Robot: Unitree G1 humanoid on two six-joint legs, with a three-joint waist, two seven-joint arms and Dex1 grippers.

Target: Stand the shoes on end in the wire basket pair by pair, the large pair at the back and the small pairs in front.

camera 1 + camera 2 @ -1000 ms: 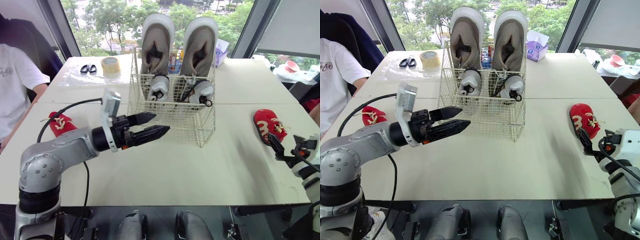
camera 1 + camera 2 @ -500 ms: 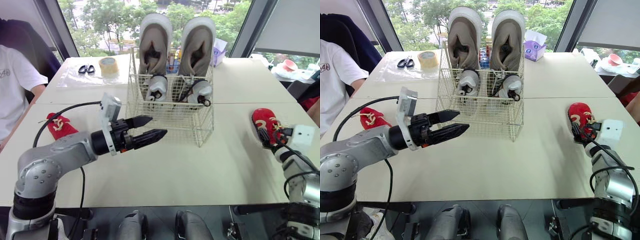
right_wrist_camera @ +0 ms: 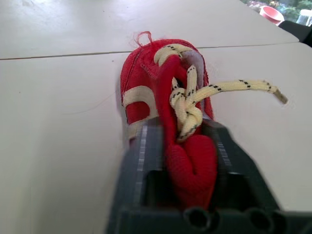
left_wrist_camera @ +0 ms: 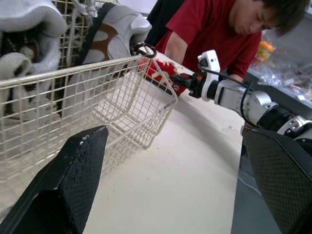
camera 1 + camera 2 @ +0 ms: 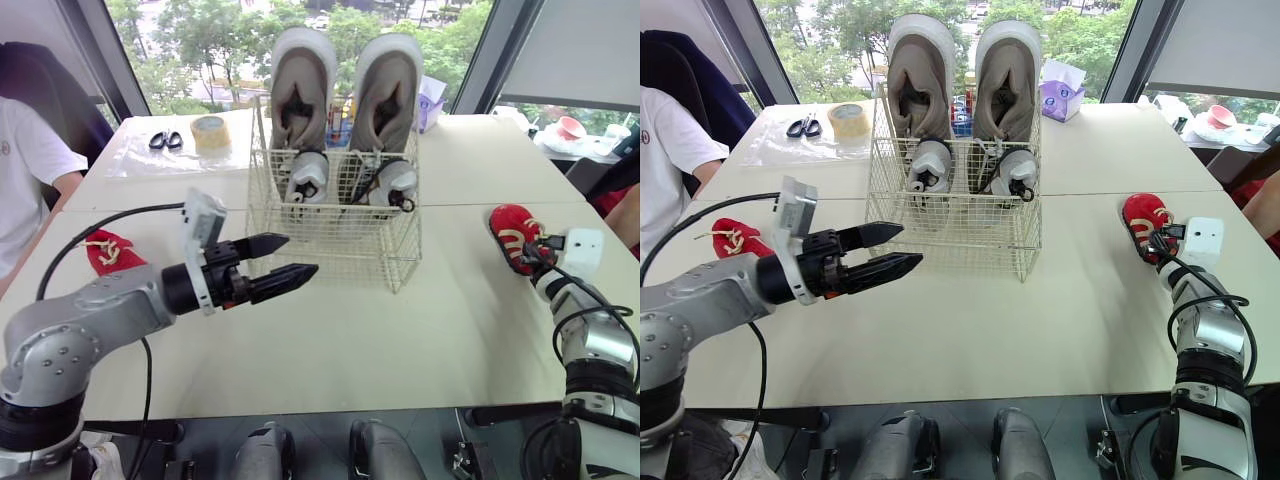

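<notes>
One red shoe (image 3: pixel 146 78) clamped in right hand (image 5: pixel 536 256), left hand (image 5: pixel 301 254) spread apart beside wire basket (image 5: pixel 335 240)

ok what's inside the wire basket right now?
Two large grey shoes stand on end at the back, two small white-grey shoes in front of them. The large shoes' lower ends are hidden behind the small ones.
</notes>
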